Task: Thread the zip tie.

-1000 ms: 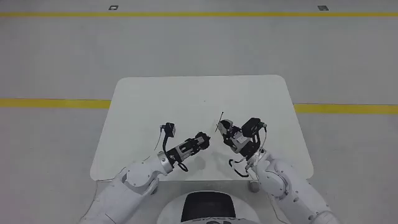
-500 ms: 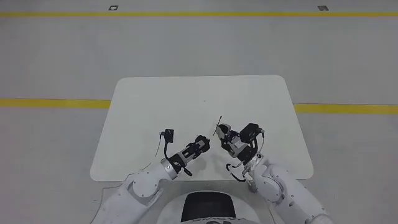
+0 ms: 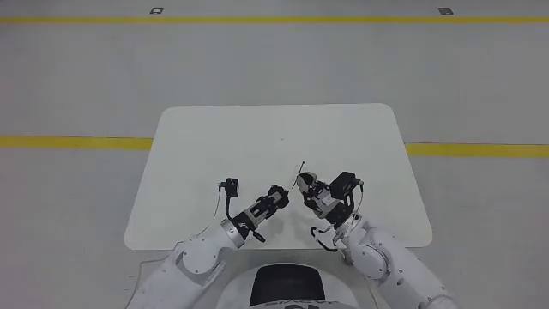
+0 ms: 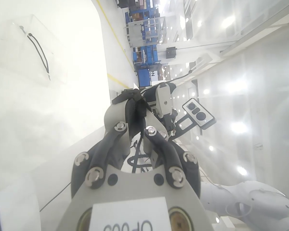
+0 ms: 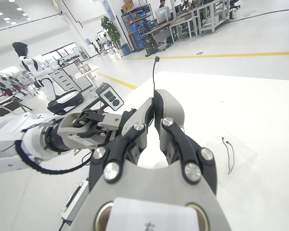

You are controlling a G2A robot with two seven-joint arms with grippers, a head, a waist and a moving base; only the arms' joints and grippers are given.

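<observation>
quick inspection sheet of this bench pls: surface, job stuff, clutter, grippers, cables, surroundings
surface: white table with rounded corners
job's things: black zip tie held upright above the table, head end up
clutter: clear sheet lying flat, with a second black tie on or in it
grippers: right gripper shut on the zip tie; left gripper shut close beside it, cannot tell if it holds anything
cables: black cable looped at the left wrist
surroundings: yellow floor lines, shelving, another robot on a stand
</observation>
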